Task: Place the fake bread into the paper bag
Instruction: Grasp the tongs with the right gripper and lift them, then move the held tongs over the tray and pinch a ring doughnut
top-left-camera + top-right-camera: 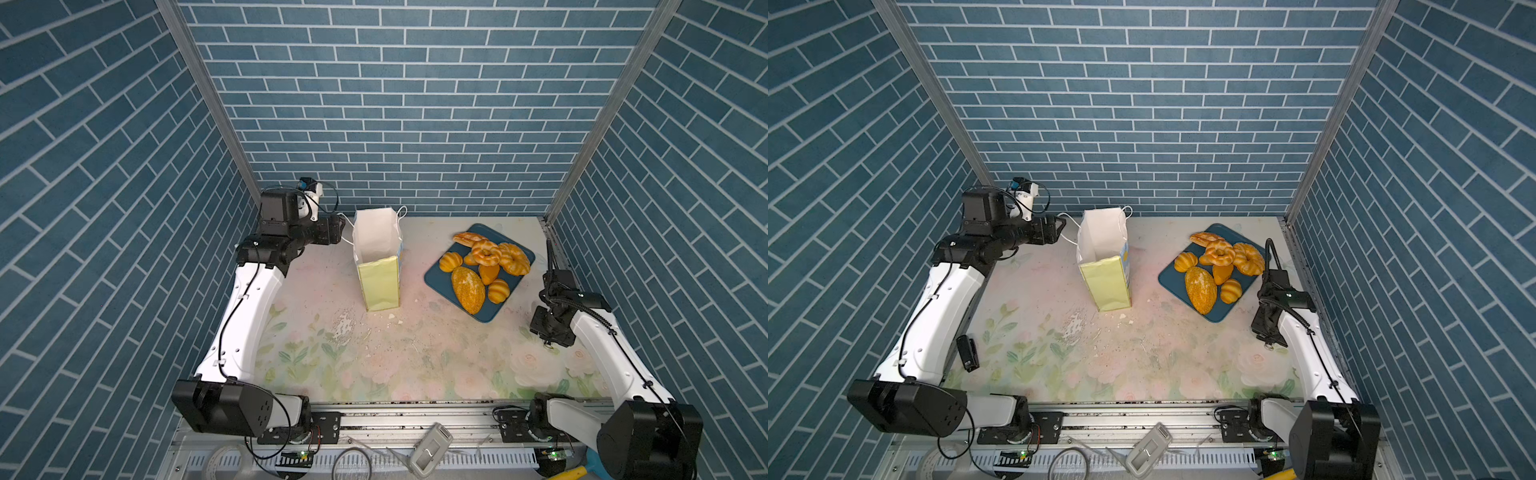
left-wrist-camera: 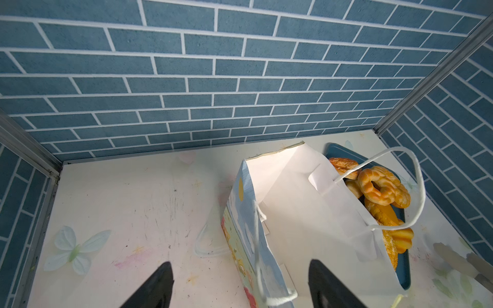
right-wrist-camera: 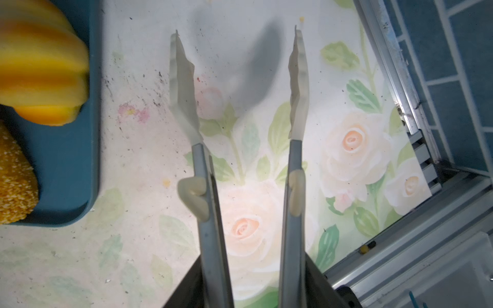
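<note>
Floral table [image 1: 374,353] holds paper bag [image 1: 379,286], print unreadable.

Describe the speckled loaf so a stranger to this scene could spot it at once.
Right of the standing paper bag on the flowered table sits a dark blue tray. The loaf lies at its near edge. It is the biggest piece there, a long oval, and the only speckled one.

Table [image 1: 374,365]: paper bag [image 1: 378,257] standing upright near the middle, toward the back wall. Tray [image 1: 434,278] on the table to the right of the bag, apart from it. Breads [image 1: 498,290] heaped on the tray, the loaf [image 1: 468,289] at the front and the ring breads [image 1: 485,252] behind it.
</note>
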You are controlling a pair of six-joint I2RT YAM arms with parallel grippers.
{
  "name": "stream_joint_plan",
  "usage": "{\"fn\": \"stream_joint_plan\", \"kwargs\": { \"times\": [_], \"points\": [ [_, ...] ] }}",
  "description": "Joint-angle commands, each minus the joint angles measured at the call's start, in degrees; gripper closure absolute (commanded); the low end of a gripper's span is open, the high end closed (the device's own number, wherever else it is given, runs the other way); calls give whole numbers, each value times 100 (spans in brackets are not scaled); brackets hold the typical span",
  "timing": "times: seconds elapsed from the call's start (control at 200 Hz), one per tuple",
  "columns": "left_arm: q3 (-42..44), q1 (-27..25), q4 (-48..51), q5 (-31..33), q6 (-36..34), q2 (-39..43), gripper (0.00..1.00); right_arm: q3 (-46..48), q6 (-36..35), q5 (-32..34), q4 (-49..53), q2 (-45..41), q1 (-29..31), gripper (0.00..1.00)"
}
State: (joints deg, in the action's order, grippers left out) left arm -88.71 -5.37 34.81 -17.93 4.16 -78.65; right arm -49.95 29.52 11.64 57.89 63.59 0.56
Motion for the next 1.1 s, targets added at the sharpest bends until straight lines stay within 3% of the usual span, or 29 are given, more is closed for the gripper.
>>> {"fn": "stream_joint_plan", "kwargs": {
  "times": [0.0,0.3,0.595,0.875,1.09],
  "points": [
    [-140,27,-79,-164,73,-57,19,-300,-51,155,438,-198,58,49],
    [-55,27,-62,-132,76,77,19,-1070,-194,262,768,-392,259,49],
    [-24,27,63,-79,49,204,19,-2042,-570,126,825,-73,820,51],
    [1,27,191,18,19,272,19,-3218,-1088,-466,746,1006,1513,50],
    [7,27,278,118,13,341,19,-3937,-1426,-607,501,2003,1561,49]
  ]
}}
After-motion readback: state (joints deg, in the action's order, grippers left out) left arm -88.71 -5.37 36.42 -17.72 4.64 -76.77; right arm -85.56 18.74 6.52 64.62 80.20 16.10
